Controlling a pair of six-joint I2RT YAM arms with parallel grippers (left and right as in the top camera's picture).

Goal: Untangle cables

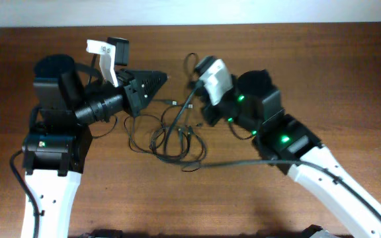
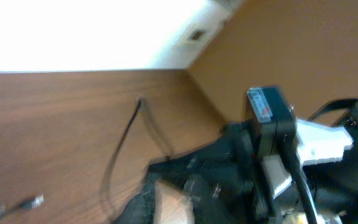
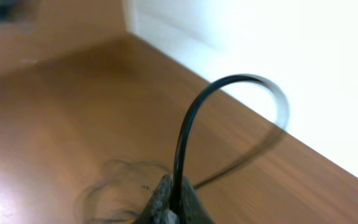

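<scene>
A dark brown, wood-grained counter (image 1: 349, 73) fills the overhead view, and a white wall (image 1: 243, 12) runs along its 12 o'clock edge. In the left wrist view, the wall is washed out by bright light. It carries a small rectangular plate (image 2: 196, 35) at 12 o'clock and meets a tan side panel (image 2: 316, 43) at 2 o'clock.

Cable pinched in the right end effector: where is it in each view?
Overhead: the held cable loops just beyond the right end effector, top center.
Left wrist: one thin cord lies mid-left on the table; cannot tell whether it is the same.
Right wrist: the held cable arcs up from the fingertips, center.
Shared landmark: the table's back edge under the white wall.
</scene>
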